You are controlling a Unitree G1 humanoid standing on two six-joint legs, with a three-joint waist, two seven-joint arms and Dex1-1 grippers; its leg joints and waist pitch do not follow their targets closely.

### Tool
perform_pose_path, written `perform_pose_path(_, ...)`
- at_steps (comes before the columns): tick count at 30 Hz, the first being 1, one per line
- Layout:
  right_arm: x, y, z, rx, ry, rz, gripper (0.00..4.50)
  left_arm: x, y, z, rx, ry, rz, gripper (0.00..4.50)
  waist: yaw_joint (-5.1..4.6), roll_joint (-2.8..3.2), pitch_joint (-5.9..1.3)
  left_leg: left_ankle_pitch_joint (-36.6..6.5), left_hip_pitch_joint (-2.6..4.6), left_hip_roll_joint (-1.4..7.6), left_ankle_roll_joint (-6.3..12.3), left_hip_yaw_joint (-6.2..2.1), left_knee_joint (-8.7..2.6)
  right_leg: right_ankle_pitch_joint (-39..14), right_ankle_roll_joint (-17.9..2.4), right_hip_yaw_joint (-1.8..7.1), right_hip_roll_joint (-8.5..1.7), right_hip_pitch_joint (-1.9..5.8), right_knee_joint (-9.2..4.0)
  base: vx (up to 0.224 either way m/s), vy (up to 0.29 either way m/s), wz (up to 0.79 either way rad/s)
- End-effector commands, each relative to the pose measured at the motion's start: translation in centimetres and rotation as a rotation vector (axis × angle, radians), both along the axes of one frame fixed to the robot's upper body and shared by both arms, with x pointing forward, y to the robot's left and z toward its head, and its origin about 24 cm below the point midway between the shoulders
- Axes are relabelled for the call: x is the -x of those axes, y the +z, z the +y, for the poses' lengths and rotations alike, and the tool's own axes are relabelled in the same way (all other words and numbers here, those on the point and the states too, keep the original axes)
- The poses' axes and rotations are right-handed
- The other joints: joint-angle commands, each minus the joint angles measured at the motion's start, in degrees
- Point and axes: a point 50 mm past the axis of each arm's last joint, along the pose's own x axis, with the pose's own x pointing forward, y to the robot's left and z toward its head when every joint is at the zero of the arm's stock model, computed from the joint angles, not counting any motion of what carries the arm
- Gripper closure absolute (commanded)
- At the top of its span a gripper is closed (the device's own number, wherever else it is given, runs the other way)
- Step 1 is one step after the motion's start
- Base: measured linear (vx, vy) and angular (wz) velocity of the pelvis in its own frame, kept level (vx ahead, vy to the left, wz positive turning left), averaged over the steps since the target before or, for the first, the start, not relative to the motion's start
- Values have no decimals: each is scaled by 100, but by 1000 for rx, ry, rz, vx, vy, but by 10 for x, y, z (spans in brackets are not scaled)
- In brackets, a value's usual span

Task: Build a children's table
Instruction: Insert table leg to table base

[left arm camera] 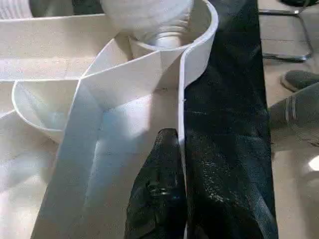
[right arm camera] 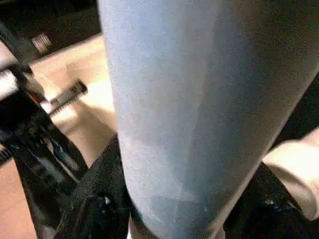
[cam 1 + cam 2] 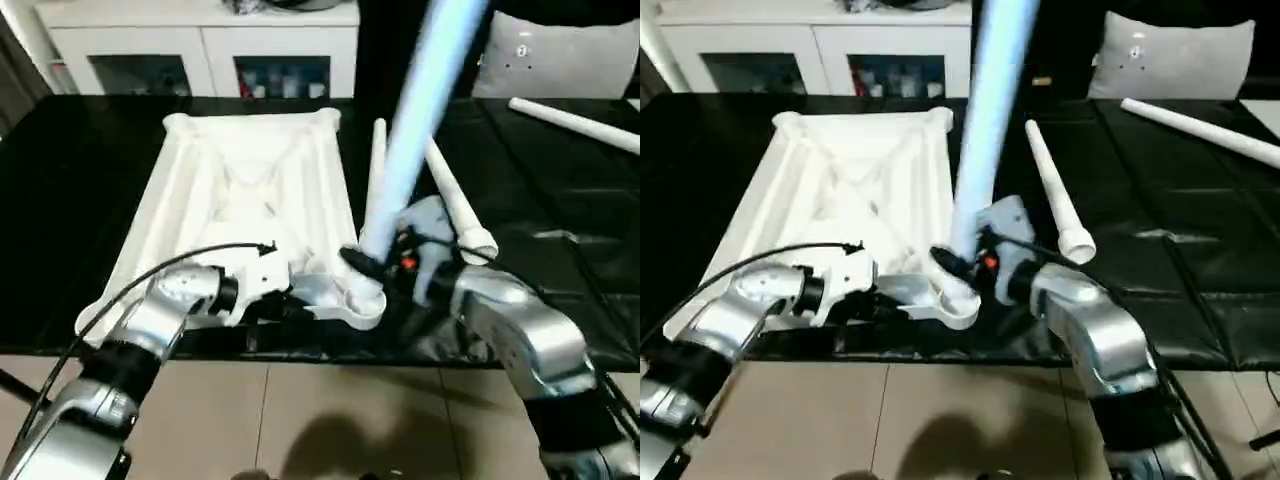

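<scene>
The white table top point(image 3: 250, 190) lies upside down on the black work surface, ribbed underside up. My right gripper point(image 3: 375, 262) is shut on a white leg point(image 3: 415, 120), which stands nearly upright with its lower end in the near right corner socket point(image 1: 164, 30). In the right wrist view the leg point(image 2: 199, 109) sits between the dark fingers point(image 2: 94, 199). My left gripper point(image 3: 268, 300) is shut on the top's near rim, one black finger point(image 1: 159, 189) lying against the rim's inner side. Two loose legs point(image 3: 455, 200) lie just right of the top, and a third point(image 3: 575, 125) lies at the far right.
A white cabinet with glass doors point(image 3: 200, 50) stands behind the black surface point(image 3: 80, 200). A grey cushion point(image 3: 560, 60) sits at the back right. The surface's front edge runs just below the grippers, with tiled floor point(image 3: 320, 420) beneath.
</scene>
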Motion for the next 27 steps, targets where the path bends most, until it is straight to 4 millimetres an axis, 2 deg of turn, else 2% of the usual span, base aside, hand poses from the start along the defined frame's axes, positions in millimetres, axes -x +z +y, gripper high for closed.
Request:
perform_pose_path(1, -4, 4, 2, 9, 16, -24, 260, -1, -7, 11, -28, 124, 7, 450, 26, -126, -379, 351, -52, 520, 560, -145, -393, -1370, -448, 466, -806, 398, -394, 0, 0, 0)
perform_pose_path(3, -5, 4, 3, 12, 26, -20, 260, 0, -6, 11, -37, 141, 2, 450, 19, -121, -377, 287, -42, 531, 526, -153, -396, -1414, -469, 465, -811, 396, -401, 0, 0, 0)
perform_pose_path(5, -7, 0, 4, 28, 44, -13, 260, 3, -6, 9, -56, 150, 14, 450, 5, -171, -379, 256, -39, 531, 488, -146, -399, -1389, -491, 467, -811, 400, -394, 0, 0, 0)
perform_pose_path(7, -8, -2, 5, 32, 53, -7, 260, 6, -7, 8, -67, 143, 34, 450, -2, -167, -382, 255, -26, 537, 457, -146, -396, -1325, -560, 475, -814, 396, -379, 0, 0, 0)
perform_pose_path(8, -9, -2, 5, 33, 58, -5, 260, 7, -7, 7, -70, 139, 40, 450, -3, -192, -376, 286, -33, 535, 480, -147, -402, -1257, -595, 475, -807, 401, -370, 0, 0, 0)
perform_pose_path(12, -8, -4, 7, 46, 84, 0, 260, 11, -7, 6, -79, 119, 66, 450, 0, -193, -386, 328, -25, 547, 506, -149, -395, -1020, -685, 480, -814, 405, -340, 0, 0, 0)
perform_pose_path(14, -11, -6, 6, 48, 75, 1, 260, 18, -3, 2, -52, 44, 75, 450, 5, -190, -396, 339, -20, 547, 507, -151, -390, -914, -756, 483, -825, 409, -323, 0, 0, 0)
perform_pose_path(15, -11, -6, 6, 48, 74, 1, 260, 18, -3, 2, -51, 39, 77, 450, -9, -202, -396, 347, -38, 543, 512, -151, -390, -870, -774, 483, -823, 420, -318, 0, 0, 0)
perform_pose_path(19, -13, -9, 7, 25, 78, 26, 260, 21, -2, 0, -56, 6, 79, 450, -29, -208, -382, 287, -38, 529, 530, -145, -392, -1049, -722, 473, -808, 419, -356, 0, 0, 0)
perform_pose_path(21, -11, -12, 8, 27, 106, 53, 260, 19, -2, -2, -48, -6, 59, 450, -21, -219, -373, 179, -24, 511, 519, -135, -393, -1328, -621, 467, -792, 410, -399, 0, 0, 0)
perform_pose_path(27, -12, -22, 5, -22, 93, 117, 260, 13, 0, -5, -41, 4, 30, 450, 1, -218, -374, 115, -5, 530, 446, -138, -406, -1374, -626, 478, -802, 406, -399, 0, 0, 0)
